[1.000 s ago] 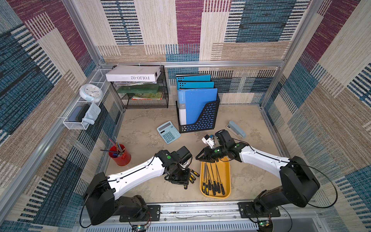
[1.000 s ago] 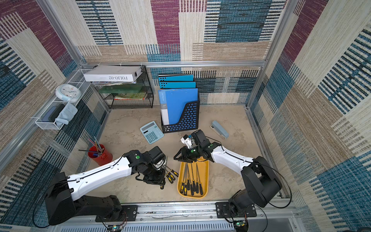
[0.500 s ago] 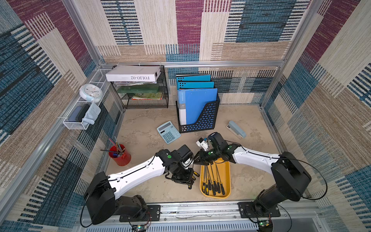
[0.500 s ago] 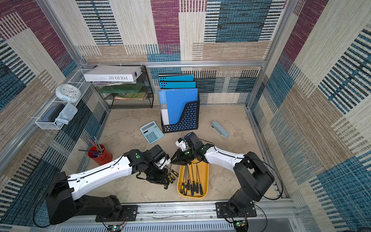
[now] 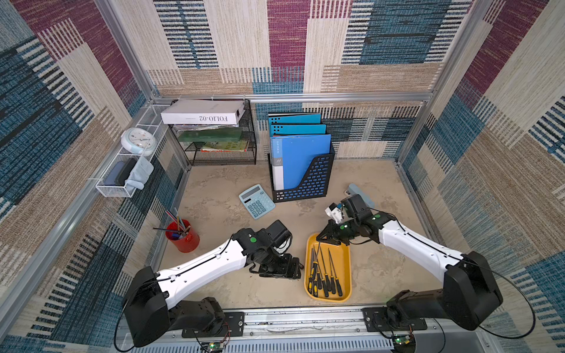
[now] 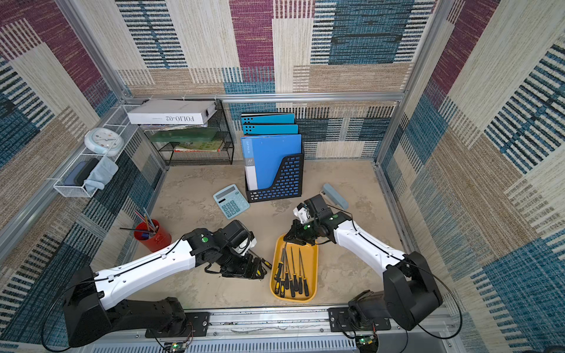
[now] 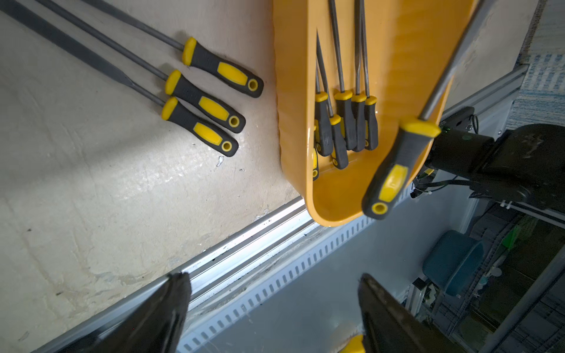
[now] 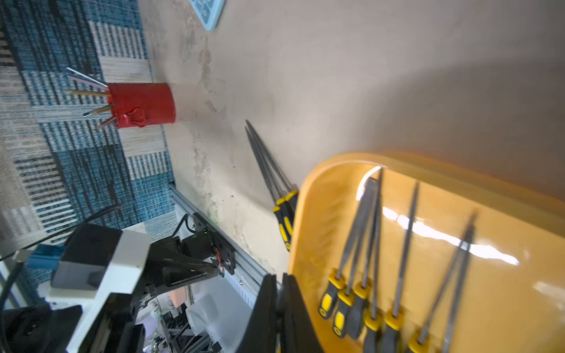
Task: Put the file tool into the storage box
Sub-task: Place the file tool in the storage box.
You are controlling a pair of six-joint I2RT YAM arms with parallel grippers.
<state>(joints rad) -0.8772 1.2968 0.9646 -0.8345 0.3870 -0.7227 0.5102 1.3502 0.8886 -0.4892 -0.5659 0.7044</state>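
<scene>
Beige table point(image 5: 214, 195), patchwork walls point(image 5: 287, 45). My left end effector point(image 7: 273, 279) gapes; right end effector point(image 8: 279, 282) pinches the file tool point(image 7: 394, 171) above the storage box point(image 7: 406, 45).

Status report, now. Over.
Left gripper open. Right gripper shut on a file, held by its shaft over the box. Three files on the table beside the box. Nothing blocks the drop.

Three files point(image 7: 201, 101) on table point(image 7: 91, 189), file tool point(image 7: 394, 171) tilted over storage box point(image 7: 293, 91), fingers point(image 7: 165, 311) apart.
</scene>
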